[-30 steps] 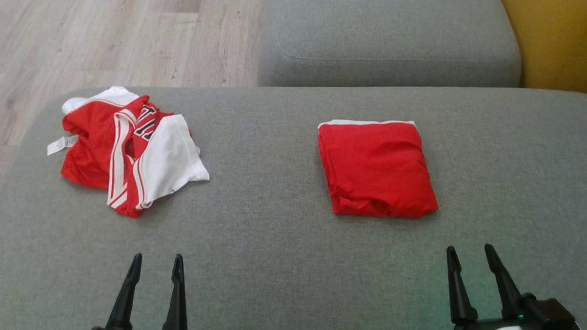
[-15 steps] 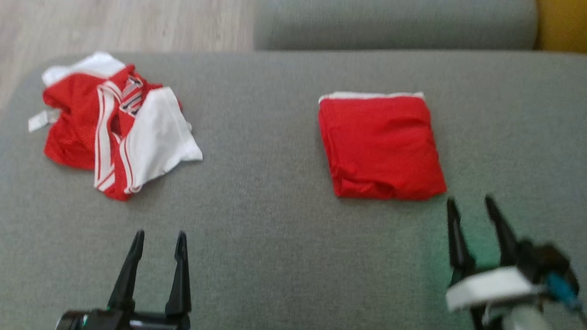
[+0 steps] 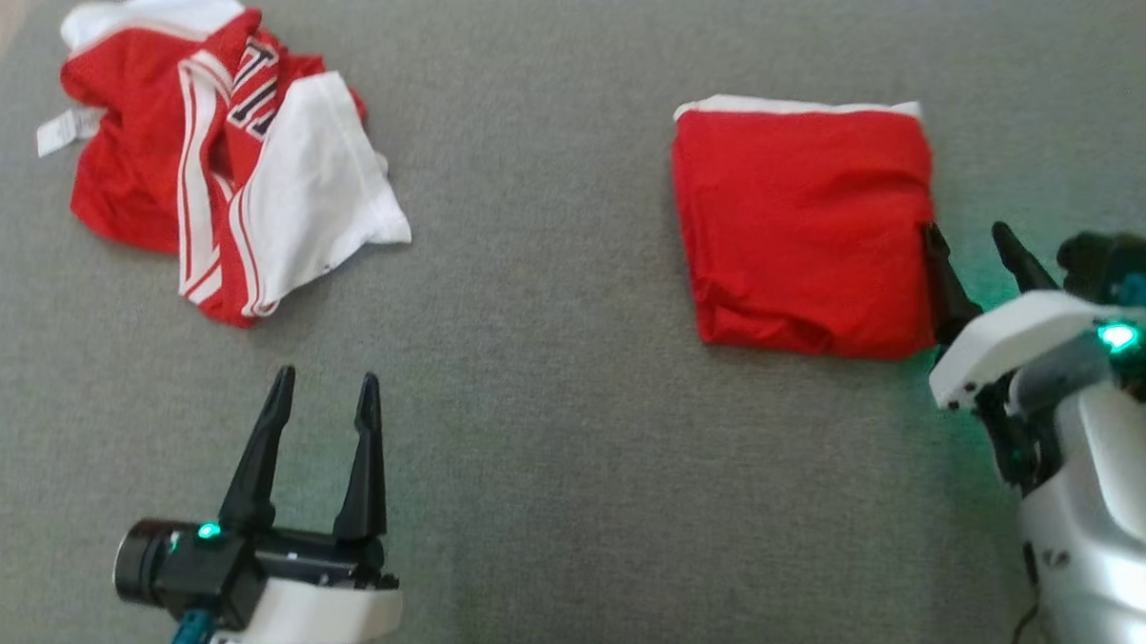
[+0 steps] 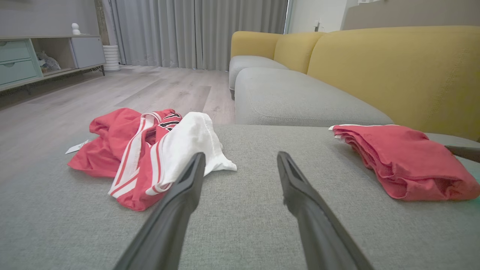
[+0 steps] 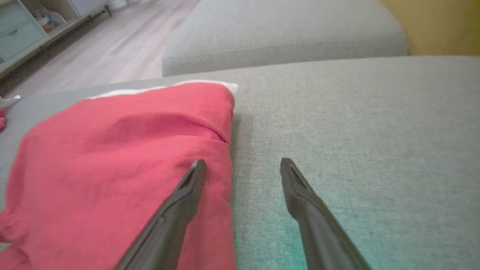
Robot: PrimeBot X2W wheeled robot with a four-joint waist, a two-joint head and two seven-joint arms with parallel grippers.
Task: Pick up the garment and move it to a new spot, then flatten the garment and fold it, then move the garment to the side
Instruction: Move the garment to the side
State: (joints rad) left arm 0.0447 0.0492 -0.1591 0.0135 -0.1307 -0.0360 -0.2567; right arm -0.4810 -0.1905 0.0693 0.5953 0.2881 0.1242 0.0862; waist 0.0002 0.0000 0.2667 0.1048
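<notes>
red folded garment [image 3: 805, 225] on grey seat [image 3: 551, 407]; right gripper [image 3: 967, 231] open wide at its right edge, left gripper [image 3: 324, 399] wide over bare seat.

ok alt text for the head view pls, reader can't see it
A folded red garment lies on a grey cushion, with the open right gripper at its right edge. A crumpled red and white jersey lies at upper left, and the open left gripper is at lower left.

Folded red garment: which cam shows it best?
Head view: whole folded red garment from above, outline clear. Left wrist view shows it side-on at the right. Right wrist view is close and crops its near part.
</notes>
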